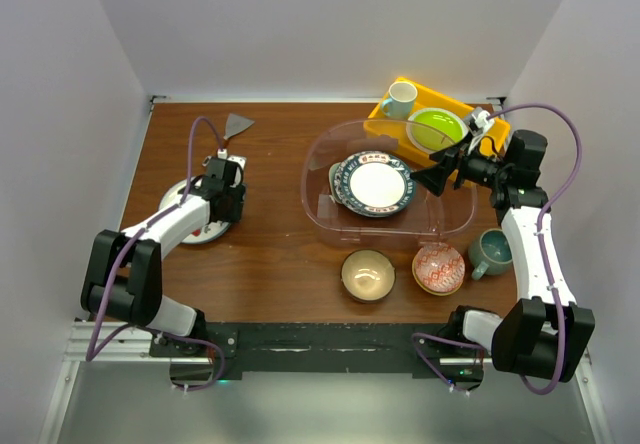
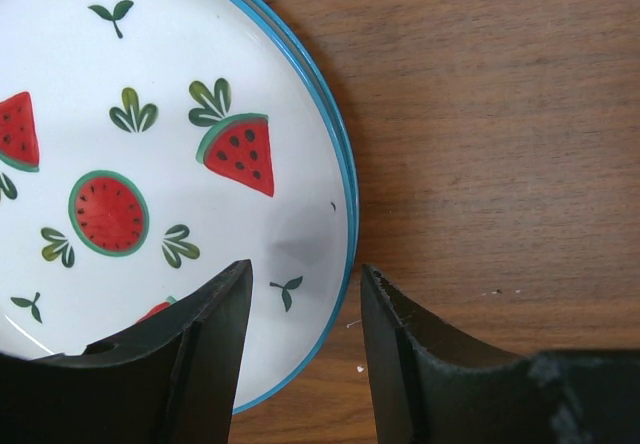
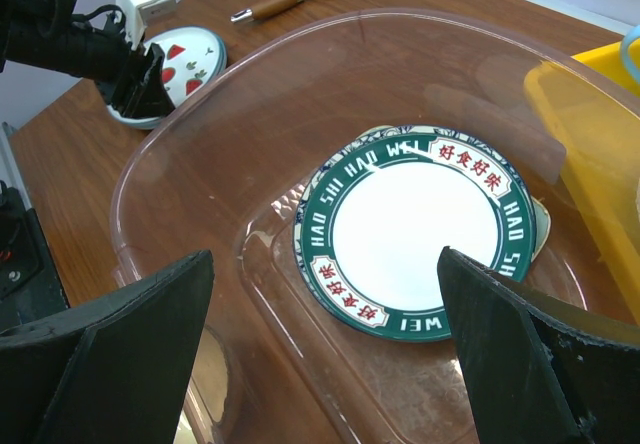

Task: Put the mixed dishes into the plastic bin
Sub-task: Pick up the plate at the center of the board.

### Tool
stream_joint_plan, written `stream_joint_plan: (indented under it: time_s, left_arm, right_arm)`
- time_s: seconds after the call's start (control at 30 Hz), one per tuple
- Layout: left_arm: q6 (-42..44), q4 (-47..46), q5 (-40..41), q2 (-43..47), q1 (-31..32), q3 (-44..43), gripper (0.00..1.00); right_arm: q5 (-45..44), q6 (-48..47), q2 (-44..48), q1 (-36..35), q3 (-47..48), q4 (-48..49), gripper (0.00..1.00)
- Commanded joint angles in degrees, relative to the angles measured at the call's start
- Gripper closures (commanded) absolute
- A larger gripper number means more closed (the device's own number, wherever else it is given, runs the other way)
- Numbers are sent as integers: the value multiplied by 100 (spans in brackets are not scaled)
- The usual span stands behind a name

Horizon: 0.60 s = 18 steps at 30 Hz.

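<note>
Both sets of jaws are open. I have the left gripper (image 2: 305, 282) straddling the rim of the watermelon plate (image 2: 150, 154), one finger over the plate and the other over bare table (image 2: 500, 114); I cannot tell whether either touches. That plate lies well left of the bin (image 1: 306, 179). The right gripper (image 3: 325, 259) hangs spread wide and empty over the bin's right rim. Inside the bin the green plate (image 3: 420, 229) lies flat on a second plate (image 1: 335, 176), whose edge shows on the left. The tan bowl (image 1: 367, 274) and red bowl (image 1: 438, 268) sit side by side just in front of the bin, outside it. The mug (image 1: 492, 252) stands off its near right corner.
</note>
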<state>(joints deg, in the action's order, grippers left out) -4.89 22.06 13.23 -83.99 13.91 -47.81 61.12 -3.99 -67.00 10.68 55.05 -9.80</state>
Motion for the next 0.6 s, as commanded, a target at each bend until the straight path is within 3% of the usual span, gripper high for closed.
stream_joint_plan:
  time_s: [0.0, 0.57]
  left_arm:
    - [75, -36, -40, -21, 6, -229, 48]
    - [-21, 52, 592, -74, -99, -237, 53]
  right_arm:
    - [146, 30, 56, 40, 24, 163, 2]
    - [207, 30, 91, 48, 24, 154, 2]
